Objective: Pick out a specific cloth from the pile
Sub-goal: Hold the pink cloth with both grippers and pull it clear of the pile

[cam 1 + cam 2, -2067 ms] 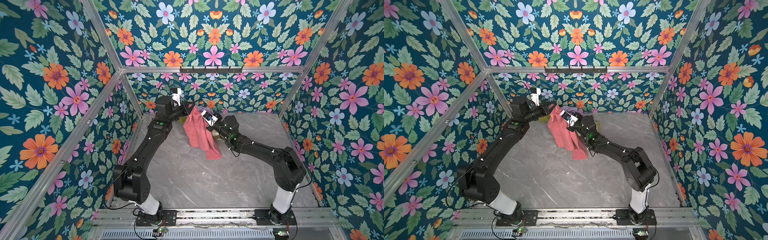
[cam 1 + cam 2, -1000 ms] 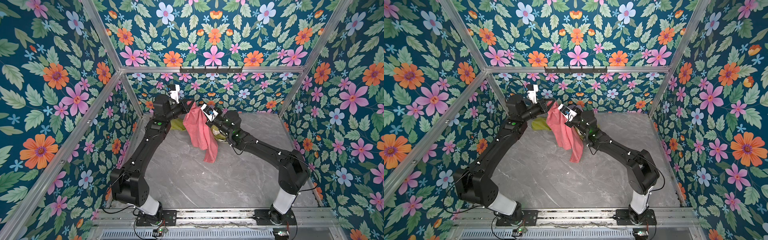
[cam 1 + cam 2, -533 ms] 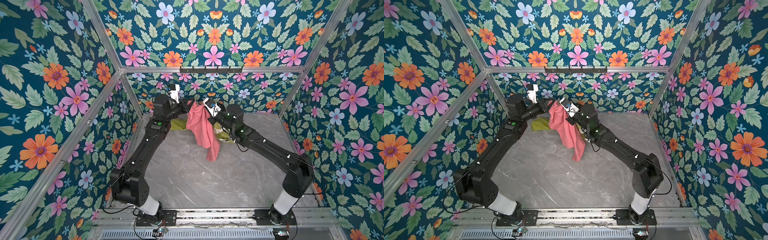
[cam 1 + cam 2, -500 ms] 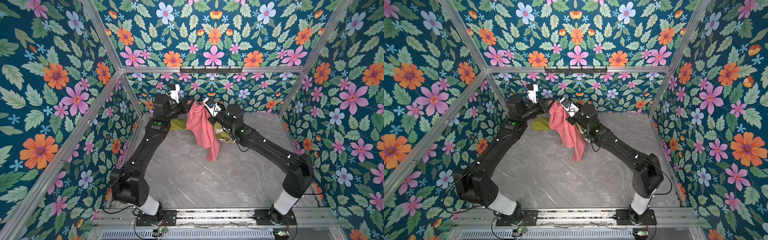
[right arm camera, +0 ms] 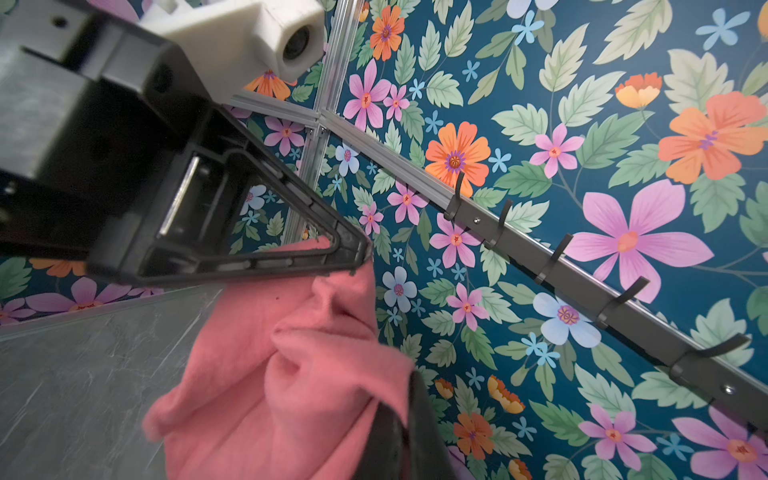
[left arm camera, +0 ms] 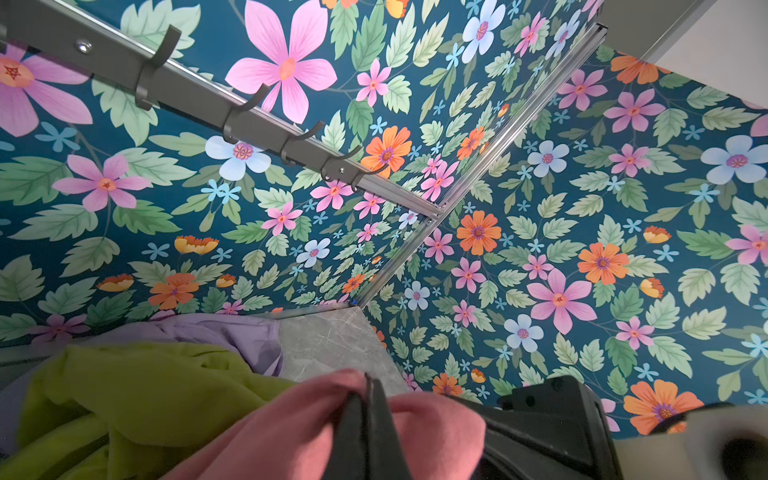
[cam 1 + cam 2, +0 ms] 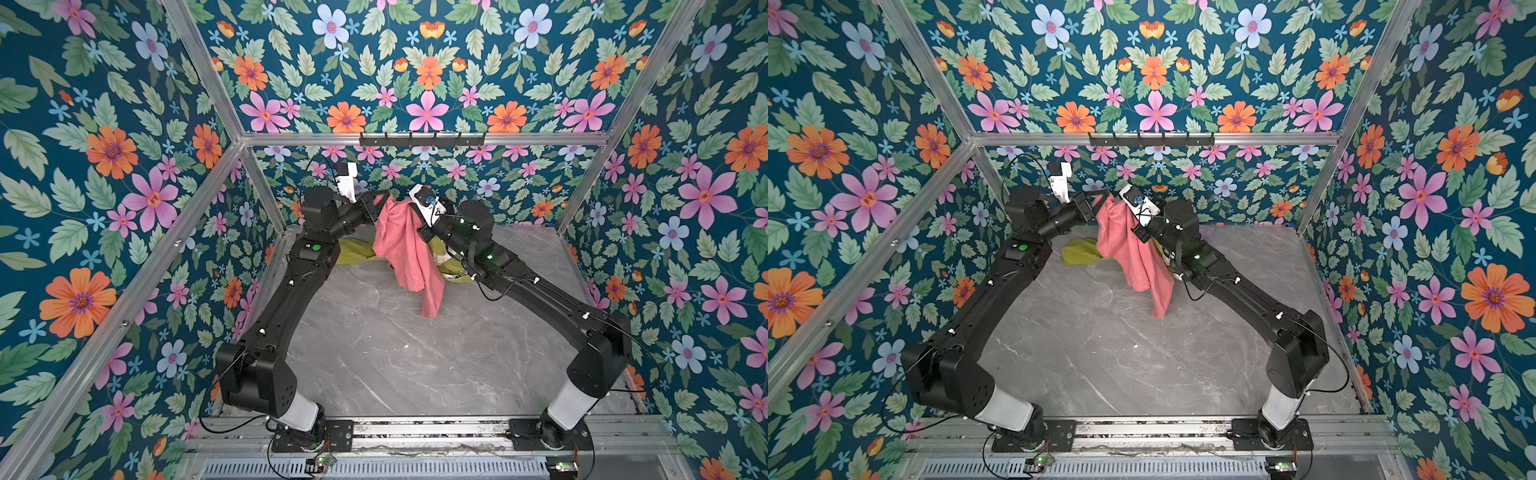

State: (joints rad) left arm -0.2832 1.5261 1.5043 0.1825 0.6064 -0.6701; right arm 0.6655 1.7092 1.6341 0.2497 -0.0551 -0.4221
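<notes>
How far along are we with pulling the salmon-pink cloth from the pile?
Done: the salmon-pink fabric cloth is lifted off the olive-green cloth and lilac cloth. In hand: left end effector and right end effector both grip its top edge, holding it draped. Left: probably setting it down apart from them.

Soft, fuzzy, matt fabric: salmon cloth (image 7: 409, 249). Matt, napped fabric: green cloth (image 6: 145, 386). Smoother, thinner weave: lilac cloth (image 6: 232, 332). Smooth grey marble-look, faint sheen: table (image 7: 395, 365). Matt dark metal: hook rail (image 5: 582, 284).
</notes>
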